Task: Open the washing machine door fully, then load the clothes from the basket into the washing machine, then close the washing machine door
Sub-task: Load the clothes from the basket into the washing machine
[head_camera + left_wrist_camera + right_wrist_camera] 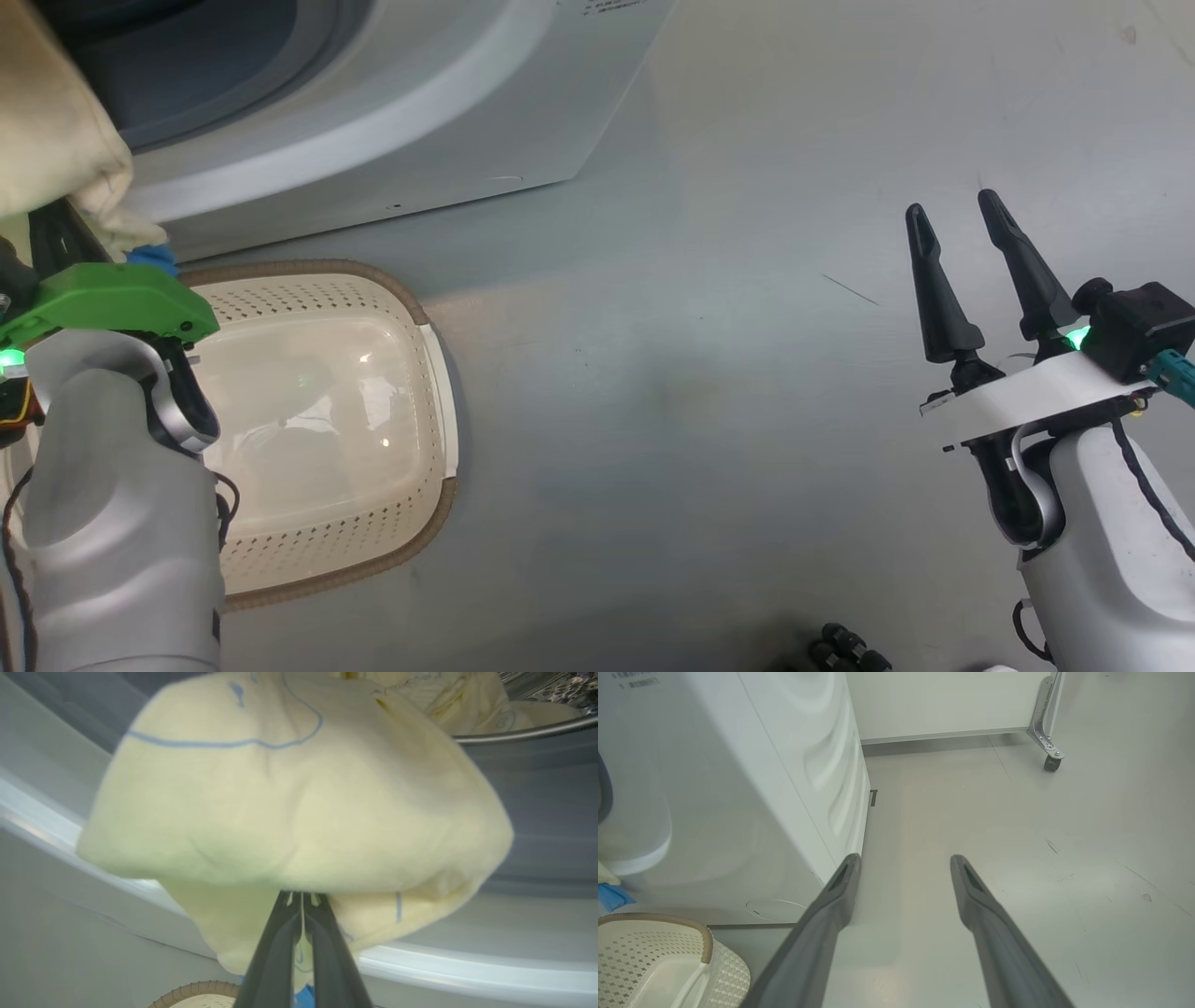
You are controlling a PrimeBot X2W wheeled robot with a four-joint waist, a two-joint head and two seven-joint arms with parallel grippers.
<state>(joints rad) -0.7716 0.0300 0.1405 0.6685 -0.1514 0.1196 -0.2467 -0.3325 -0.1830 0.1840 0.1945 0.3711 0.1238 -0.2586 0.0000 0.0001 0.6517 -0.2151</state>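
Note:
My left gripper (302, 900) is shut on a cream garment (299, 798) with blue outlines and blue trim, held up at the washing machine's (392, 112) opening; the same garment (51, 140) hangs at the head view's upper left. More cream clothes (472, 704) lie inside the steel drum (551, 688). The basket (317, 420) sits on the floor below the machine front, its inside bare. My right gripper (962, 229) hangs open over the floor to the right, holding nothing. The washing machine door is out of view.
Grey floor (709, 392) spreads between the basket and my right arm. A white wheeled cabinet (948, 704) stands behind the machine's side, its caster (1051, 761) on the floor. Small black parts (845, 649) lie at the head view's bottom edge.

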